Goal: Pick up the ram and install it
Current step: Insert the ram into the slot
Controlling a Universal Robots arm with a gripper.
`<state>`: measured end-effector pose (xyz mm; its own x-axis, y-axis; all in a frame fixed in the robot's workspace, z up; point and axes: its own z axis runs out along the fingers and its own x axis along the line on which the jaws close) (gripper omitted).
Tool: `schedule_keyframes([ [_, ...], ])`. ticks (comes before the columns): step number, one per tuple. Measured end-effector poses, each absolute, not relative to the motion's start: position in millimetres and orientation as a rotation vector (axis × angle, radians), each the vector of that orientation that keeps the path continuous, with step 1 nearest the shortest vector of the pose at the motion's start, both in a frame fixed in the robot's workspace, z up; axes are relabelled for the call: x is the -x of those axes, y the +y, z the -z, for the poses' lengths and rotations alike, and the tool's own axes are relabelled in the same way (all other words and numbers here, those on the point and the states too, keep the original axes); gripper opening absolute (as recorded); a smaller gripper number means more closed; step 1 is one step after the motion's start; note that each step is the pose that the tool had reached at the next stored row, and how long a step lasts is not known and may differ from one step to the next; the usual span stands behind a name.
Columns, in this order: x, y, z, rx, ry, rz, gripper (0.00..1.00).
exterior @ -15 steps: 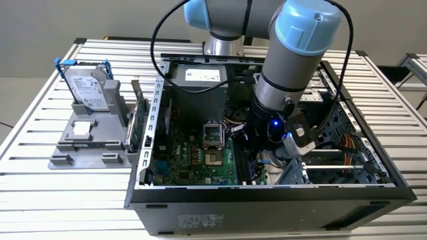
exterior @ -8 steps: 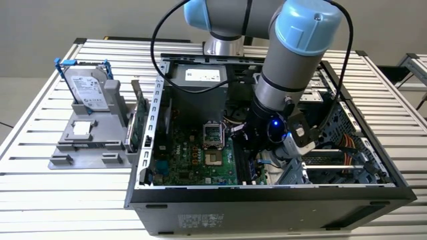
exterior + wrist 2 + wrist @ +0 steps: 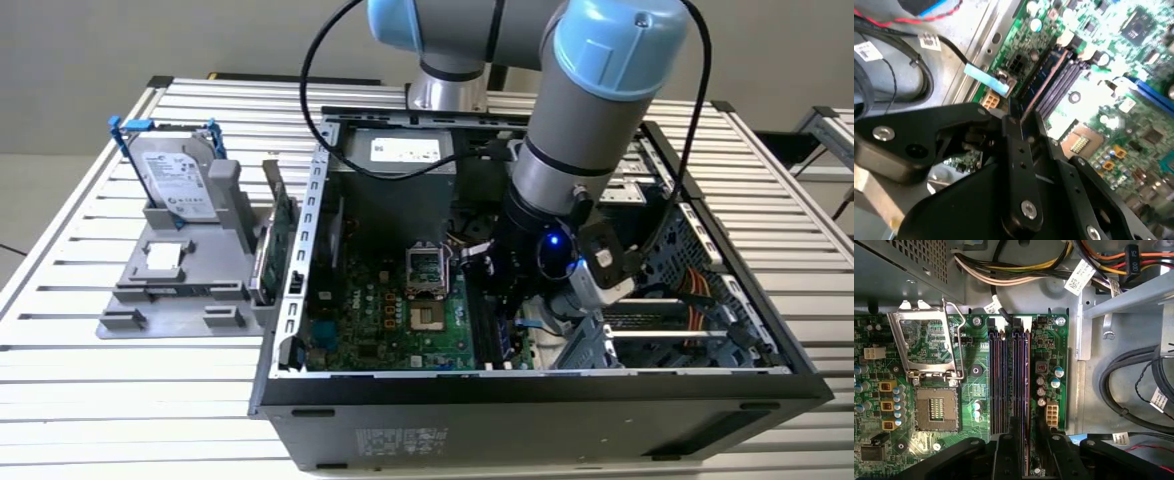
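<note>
Open around the ram [image 3: 1026,440], the jaws stand apart, one black finger to each side of the stick, at the lower middle of the first wrist view. The gripper [image 3: 1027,452] is down inside the case [image 3: 534,385], which lies open on the table [image 3: 80,400] in the exterior view, with the arm [image 3: 587,110] reaching in from the upper middle of that frame.

The ram stands on edge, in line with the slots [image 3: 1009,375] that run up the middle of the first wrist view, between the socket [image 3: 934,407] at lower left and the case wall on the right. It appears to sit at least partly in the slot nearest that wall; whether it is seated I cannot tell. In the second wrist view the ram [image 3: 1031,102] shows as a thin dark-blue edge running from the fingers [image 3: 1016,150] toward the upper right, along the slots [image 3: 1061,82].

As I judge it, the stick is light, thin and stiff along its length, but fragile: it would flex or crack if twisted, and its contact edge should not be scraped. A hold on the two flat faces near mid-length suits it, keeping it square to the slot.
</note>
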<state>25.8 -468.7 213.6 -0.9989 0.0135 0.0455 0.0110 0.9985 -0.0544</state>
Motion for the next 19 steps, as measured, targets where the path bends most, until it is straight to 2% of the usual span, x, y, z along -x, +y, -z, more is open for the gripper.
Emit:
schedule_keyframes([
  [9,-25.8,-468.6,-255.5,0.019,-3.095,-0.083,1.0],
  [19,-25.8,-468.6,-264.4,0.019,-3.095,-0.083,1.0],
])
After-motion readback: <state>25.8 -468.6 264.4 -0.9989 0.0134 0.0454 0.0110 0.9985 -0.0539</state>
